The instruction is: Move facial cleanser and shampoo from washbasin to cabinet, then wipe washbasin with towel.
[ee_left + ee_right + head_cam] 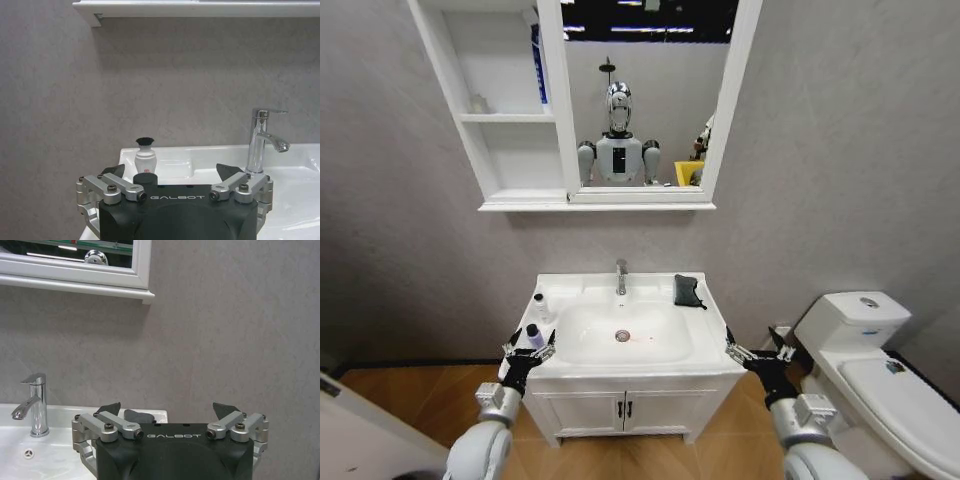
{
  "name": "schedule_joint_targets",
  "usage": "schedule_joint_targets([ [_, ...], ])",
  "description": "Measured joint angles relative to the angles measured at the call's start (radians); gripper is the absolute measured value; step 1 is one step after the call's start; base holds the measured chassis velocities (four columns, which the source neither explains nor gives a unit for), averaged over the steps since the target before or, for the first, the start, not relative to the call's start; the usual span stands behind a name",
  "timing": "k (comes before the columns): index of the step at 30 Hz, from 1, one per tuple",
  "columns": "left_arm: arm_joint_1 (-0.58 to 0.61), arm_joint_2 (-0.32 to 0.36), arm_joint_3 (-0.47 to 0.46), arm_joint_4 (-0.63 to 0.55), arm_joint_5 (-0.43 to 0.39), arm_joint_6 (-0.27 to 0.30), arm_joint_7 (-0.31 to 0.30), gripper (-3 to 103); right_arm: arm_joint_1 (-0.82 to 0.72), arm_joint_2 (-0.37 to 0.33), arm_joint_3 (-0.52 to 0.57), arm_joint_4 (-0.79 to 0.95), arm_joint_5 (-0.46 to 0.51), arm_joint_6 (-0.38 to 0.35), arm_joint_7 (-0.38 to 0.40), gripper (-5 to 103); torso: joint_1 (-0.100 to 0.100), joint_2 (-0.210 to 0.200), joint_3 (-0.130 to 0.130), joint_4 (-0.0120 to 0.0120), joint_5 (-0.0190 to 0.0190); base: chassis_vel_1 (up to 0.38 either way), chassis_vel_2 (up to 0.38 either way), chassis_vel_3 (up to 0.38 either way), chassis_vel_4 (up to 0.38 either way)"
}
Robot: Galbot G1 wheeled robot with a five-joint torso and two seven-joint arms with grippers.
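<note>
Right end effector (170, 412) spread wide, nothing between fingers, near washbasin (55, 450).

Two bottles (537, 320) on washbasin (710, 350) left rim, towel (687, 291) back right, cabinet (505, 130) above left.

Light: I see even, bright overhead | shadow: soft under cabinet (510, 110) ledge | glare: strips in mirror (645, 95) | distortion: head view bows at edges | focus: sharp

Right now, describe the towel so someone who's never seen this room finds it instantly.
Start at the washbasin, the white one under the mirror with the chrome tap at the back. The towel lies on the flat rim right of that tap, near the back corner. It is the only black, soft, bunched cloth there; the bottles stand on the opposite, left side.
</note>
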Motion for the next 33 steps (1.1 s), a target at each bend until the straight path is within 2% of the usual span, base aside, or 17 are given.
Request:
schedule_joint_targets([
  [5,-0.051,-0.019,0.010,0.115,0.019,-0.049,-0.003,100,-0.001,0.008,0.011,0.001,0.001,0.007,0.007,100,0.002,0.000,0.000,-0.0005,-0.0002,0.000,0.000,0.000,0.000],
  [11,-0.103,-0.015,0.023,0.193,0.020,-0.052,-0.004,100,-0.010,0.015,0.029,0.007,0.005,0.019,0.009,100,0.002,0.000,0.000,-0.0003,0.0000,0.000,0.000,0.000,0.000],
  [17,-0.227,-0.002,0.012,0.319,0.026,-0.051,-0.017,100,-0.018,0.015,0.073,0.012,0.015,0.036,0.010,100,0.001,-0.001,0.000,-0.0004,-0.0001,0.000,0.000,0.000,0.000],
  [25,-0.227,0.005,0.011,0.334,0.025,-0.036,-0.017,100,-0.013,0.015,0.074,0.011,0.020,0.037,0.014,100,0.001,-0.001,0.000,-0.0003,-0.0002,0.000,0.000,0.000,0.000],
  [26,-0.221,0.007,0.011,0.330,0.023,-0.028,-0.016,102,-0.013,0.015,0.074,0.010,0.021,0.037,0.016,100,0.001,-0.001,0.000,-0.0002,-0.0002,0.000,0.000,0.000,0.000],
  [29,-0.217,0.011,0.011,0.325,0.021,-0.018,-0.016,98,-0.013,0.018,0.073,0.010,0.021,0.037,0.018,100,0.001,0.000,0.000,-0.0003,-0.0002,0.000,0.000,0.000,0.000],
  [31,-0.218,0.013,0.011,0.324,0.019,-0.013,-0.017,89,-0.014,0.020,0.070,0.010,0.022,0.037,0.019,100,0.001,-0.001,0.000,-0.0004,-0.0002,0.000,0.000,0.000,0.000],
  [32,-0.218,0.013,0.011,0.324,0.019,-0.013,-0.017,89,-0.014,0.020,0.070,0.010,0.022,0.037,0.019,100,0.001,-0.001,0.000,-0.0004,-0.0002,0.000,0.000,0.000,0.000],
  [33,-0.217,0.014,0.012,0.321,0.011,-0.003,-0.020,84,-0.014,0.020,0.069,0.010,0.022,0.038,0.019,100,0.001,-0.001,0.000,-0.0003,-0.0002,0.000,0.000,0.000,0.000],
])
